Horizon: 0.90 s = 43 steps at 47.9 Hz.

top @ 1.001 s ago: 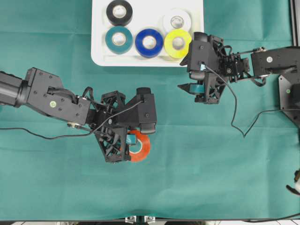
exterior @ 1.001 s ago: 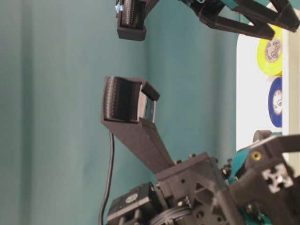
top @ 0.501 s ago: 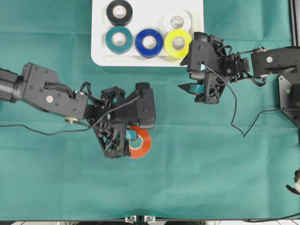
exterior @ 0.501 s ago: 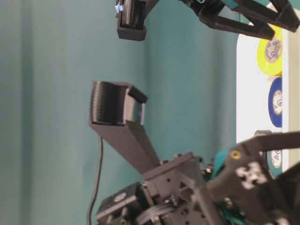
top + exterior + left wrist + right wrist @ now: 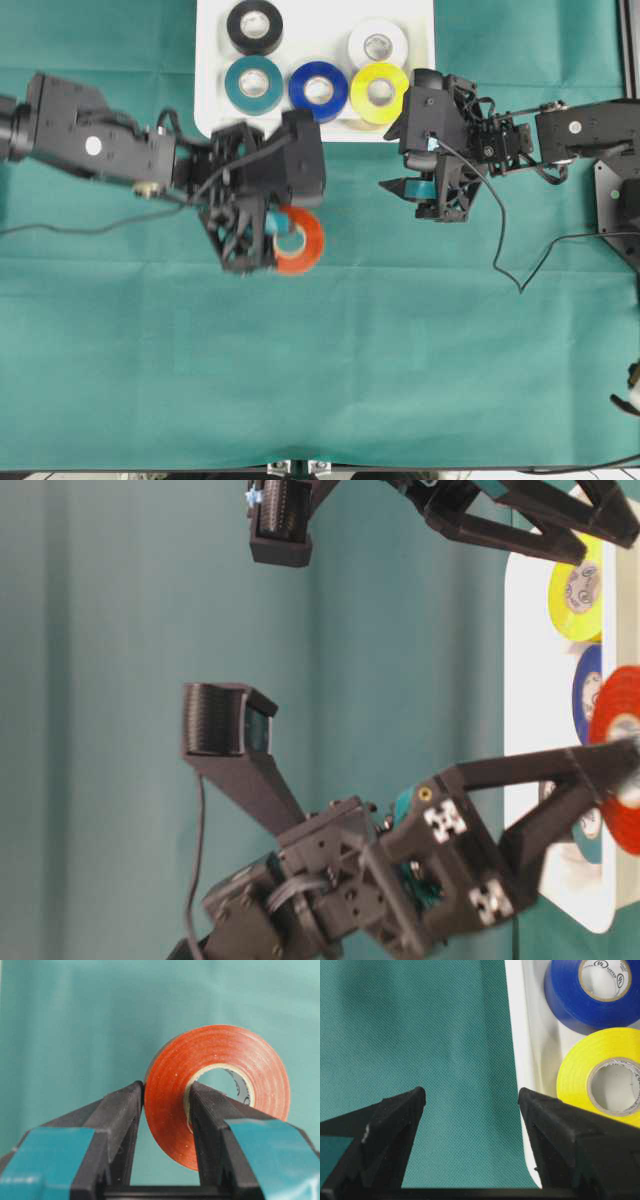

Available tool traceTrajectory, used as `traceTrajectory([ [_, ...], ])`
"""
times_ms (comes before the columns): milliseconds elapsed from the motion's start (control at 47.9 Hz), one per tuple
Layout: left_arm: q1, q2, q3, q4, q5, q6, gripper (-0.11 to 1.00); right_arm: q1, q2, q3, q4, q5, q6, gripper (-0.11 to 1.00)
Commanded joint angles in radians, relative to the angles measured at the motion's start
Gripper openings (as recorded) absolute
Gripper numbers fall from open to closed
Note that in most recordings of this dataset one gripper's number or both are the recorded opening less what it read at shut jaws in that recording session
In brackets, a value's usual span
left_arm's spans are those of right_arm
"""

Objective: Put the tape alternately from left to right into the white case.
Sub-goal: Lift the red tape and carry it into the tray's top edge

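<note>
From overhead, the left gripper is clamping the red-orange roll by one wall and holding it above the green cloth, just below the front rim of the white case. Five rolls are sitting in the case: black, teal, blue, yellow and white. The right gripper is waiting beside the case's front right corner, spread wide and carrying nothing.

From table level, the red-orange roll is hanging in the air at the case's rim, with one finger running up to it.

The left wrist camera is showing one finger outside the roll and the other through its core, pinching the wall.

The right wrist camera is showing only cloth between the parted jaws, with the yellow roll and blue roll beside them.

To place it well, the roll should probably be kept above the rim, carried to a bare patch of the case clear of its neighbours, lowered flat, and only then let go.
</note>
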State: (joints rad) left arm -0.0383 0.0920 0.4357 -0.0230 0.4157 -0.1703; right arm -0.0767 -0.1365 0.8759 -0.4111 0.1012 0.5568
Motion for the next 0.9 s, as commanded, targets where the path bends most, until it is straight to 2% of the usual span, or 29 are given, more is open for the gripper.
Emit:
traceTrajectory([
  [0,0.057,-0.032,0.005,0.002,-0.006,0.035,-0.02,0.002,-0.009,-0.008,-0.003,-0.005,0.003,0.84],
  [313,0.210,-0.029,0.008,0.002,-0.048,0.175,-0.02,0.003,-0.009,-0.008,-0.003,-0.003,0.005,0.84],
  [709,0.357,-0.017,0.009,0.002,-0.143,0.241,-0.02,0.003,-0.009,-0.008,-0.003,-0.002,0.005,0.84],
  [876,0.414,0.003,0.008,0.002,-0.183,0.316,-0.02,0.003,-0.009,-0.008,-0.003,-0.002,0.005,0.84],
])
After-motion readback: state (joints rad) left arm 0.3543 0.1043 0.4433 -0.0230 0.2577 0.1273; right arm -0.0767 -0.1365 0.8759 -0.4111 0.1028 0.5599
